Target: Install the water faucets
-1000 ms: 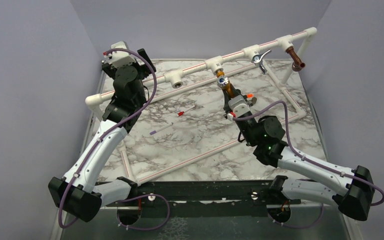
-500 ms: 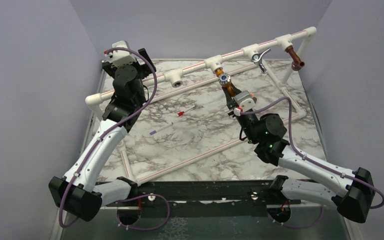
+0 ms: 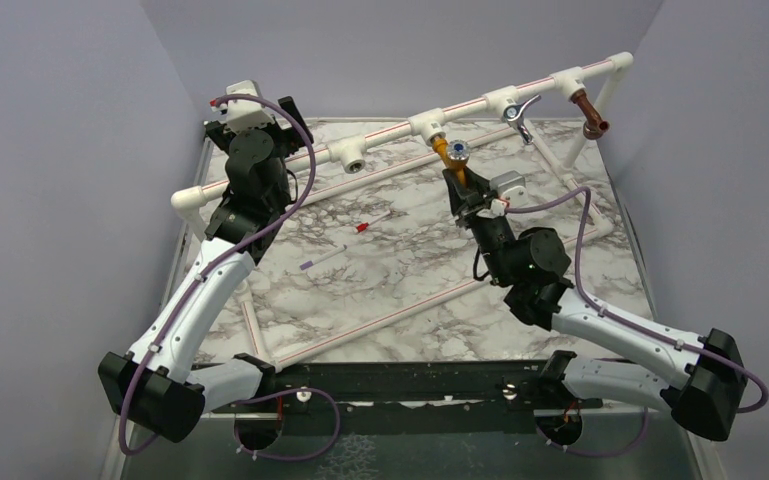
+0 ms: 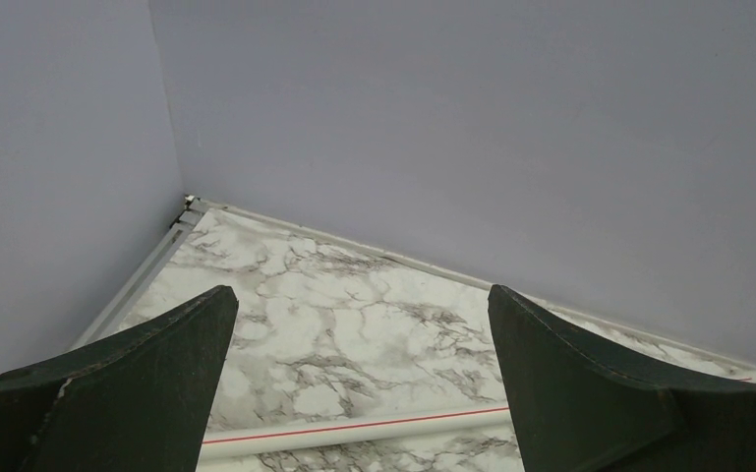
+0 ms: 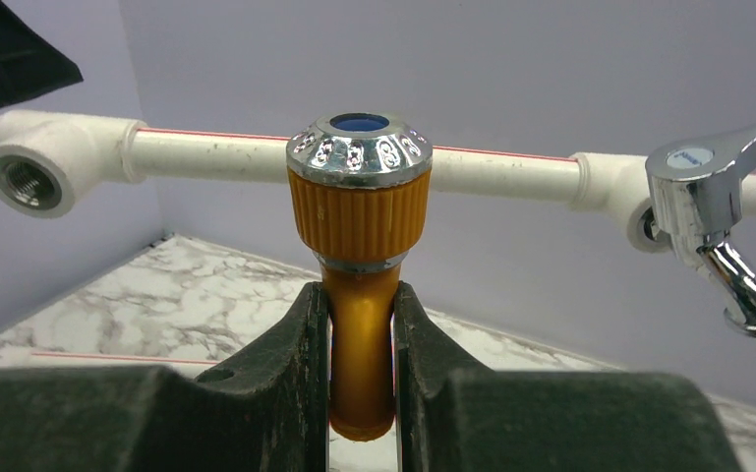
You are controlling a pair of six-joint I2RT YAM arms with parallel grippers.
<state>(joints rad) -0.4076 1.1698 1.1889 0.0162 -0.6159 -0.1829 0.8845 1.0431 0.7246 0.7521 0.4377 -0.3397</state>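
Observation:
My right gripper is shut on the spout of the mustard-yellow faucet, whose silvery knob faces up just below the middle tee of the raised white pipe. In the right wrist view the fingers clamp the yellow spout. The chrome lever faucet sits in the tee to the right and also shows in the right wrist view. The copper-brown faucet hangs from the far-right tee. My left gripper is open and empty at the back left. The black orange-tipped faucet is out of view.
An empty threaded tee sits left of the yellow faucet and shows in the right wrist view. A thin white red-tipped stick and a purple-tipped stick lie on the marble table. Floor pipes frame the table, and walls close three sides.
My right wrist has rolled while holding the yellow faucet. The faucet has turned at the tee so its knob now faces up. The left arm has not moved.

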